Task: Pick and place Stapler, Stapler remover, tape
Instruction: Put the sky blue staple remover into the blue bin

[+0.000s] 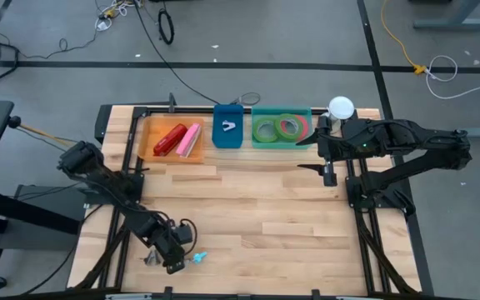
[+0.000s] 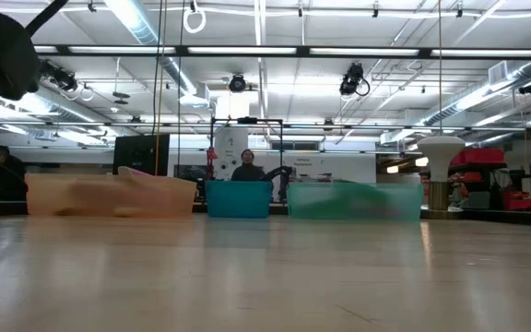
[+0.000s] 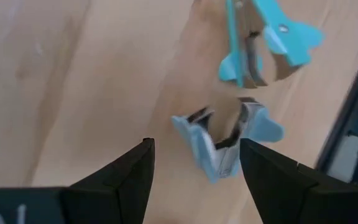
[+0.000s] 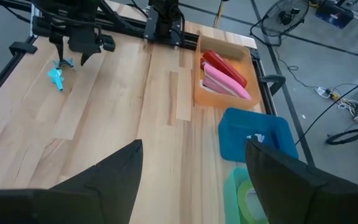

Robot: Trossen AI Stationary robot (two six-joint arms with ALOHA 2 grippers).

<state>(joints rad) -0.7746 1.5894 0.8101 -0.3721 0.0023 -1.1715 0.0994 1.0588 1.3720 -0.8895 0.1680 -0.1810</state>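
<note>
Three bins were lined along the table's far edge. The orange bin (image 1: 148,143) held a red stapler (image 1: 170,138) and a pink stapler (image 1: 189,140) side by side. A staple remover (image 1: 229,127) lay in the blue bin (image 1: 227,142). The tape rolls (image 1: 277,128), two green and one red-pink, overlapped in the green bin (image 1: 261,142).

Two light-blue staple removers (image 3: 238,140) were noted on the bare wood at the near left edge. The left gripper (image 3: 194,163) was held just above them, fingers spread wide, nothing grasped. The right gripper (image 1: 330,171) hung beside the green bin, fingers wide apart and empty.
</note>
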